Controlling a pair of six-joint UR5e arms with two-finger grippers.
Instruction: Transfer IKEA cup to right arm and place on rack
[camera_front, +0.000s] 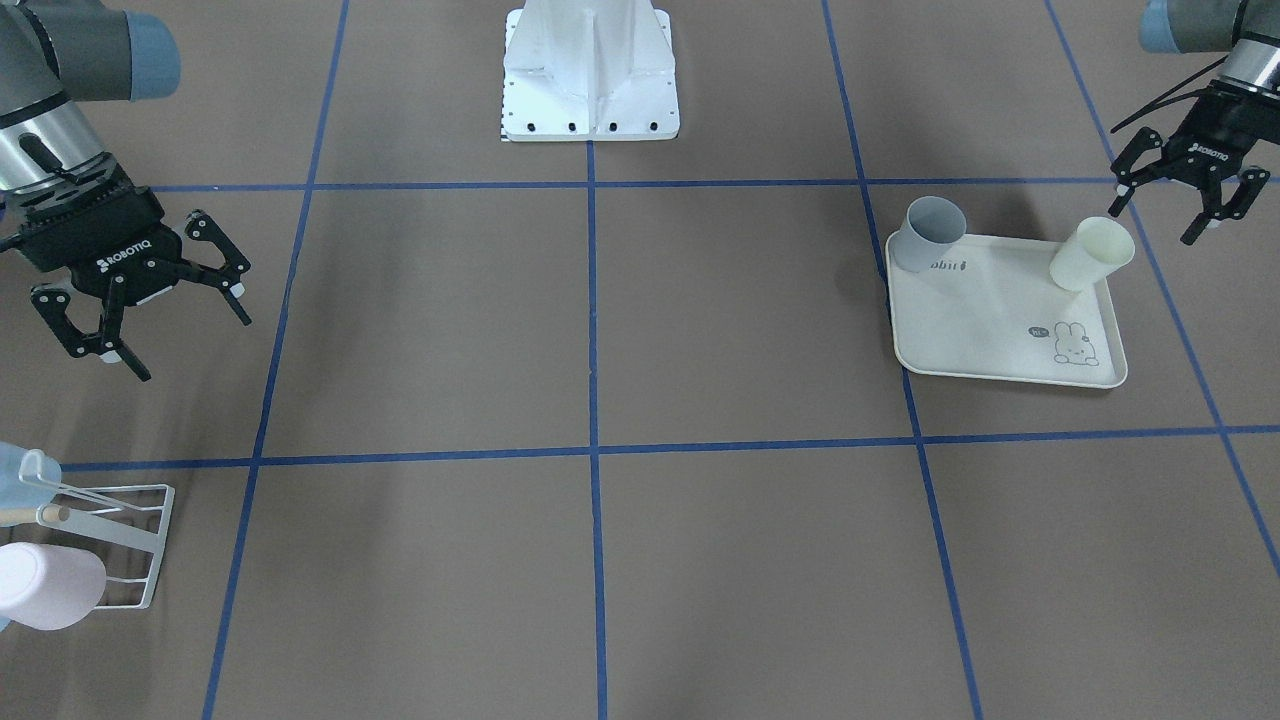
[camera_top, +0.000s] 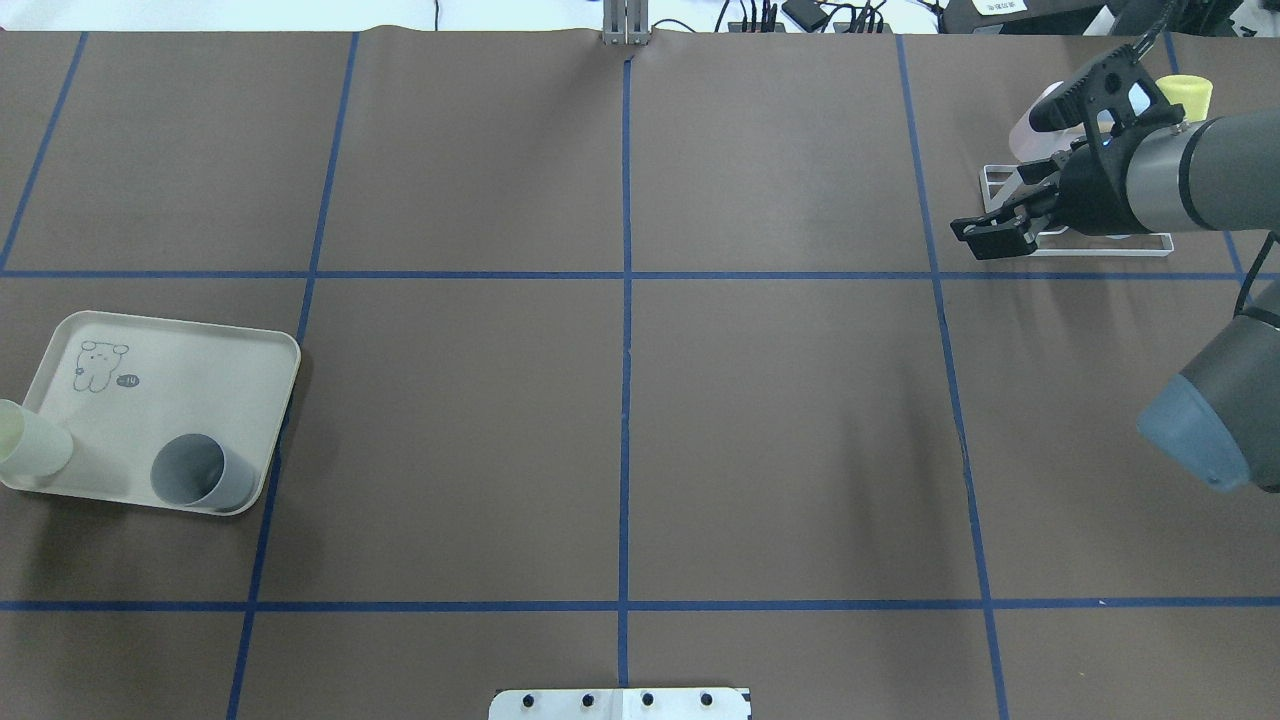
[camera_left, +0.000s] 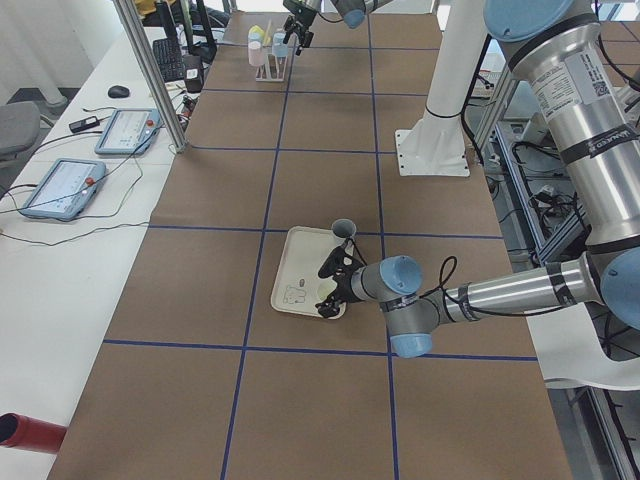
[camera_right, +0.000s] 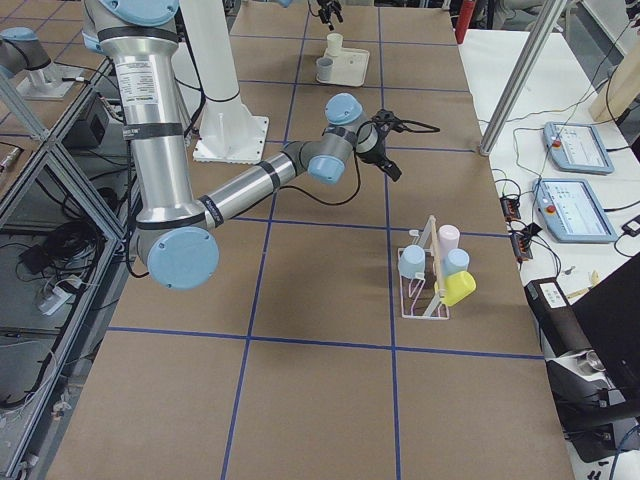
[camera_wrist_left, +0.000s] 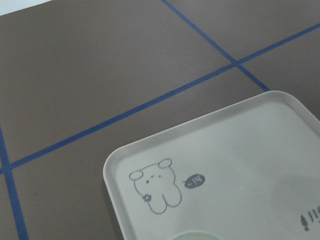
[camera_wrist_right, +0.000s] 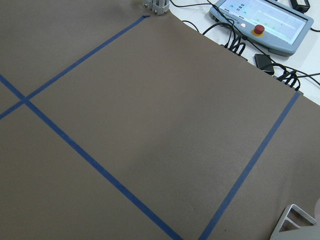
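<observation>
Pickup comes first: left gripper (camera_front: 1156, 213), wide open and empty, must drop around the cream cup (camera_front: 1090, 255) on the tray (camera_front: 1000, 340) (probably the target), right gripper (camera_front: 190, 345) idle, open, empty, near the rack (camera_front: 140, 560).

Table (camera_top: 780, 420): brown mat, squared off with blue tape (camera_top: 626, 400). Light even and soft, only faint shadows on the mat.

White bench (camera_left: 60, 250) runs along the table's far side. On it: two pendants (camera_left: 62, 187) with red buttons, a mouse (camera_left: 118, 91), loose black cables (camera_left: 100, 215).

Aluminium post (camera_left: 150, 75) stands upright at the table edge beside the bench. Grey chair (camera_left: 15, 130) is partly in view past the bench. Red cylinder (camera_left: 30, 432) lies at the bench's near end.
</observation>
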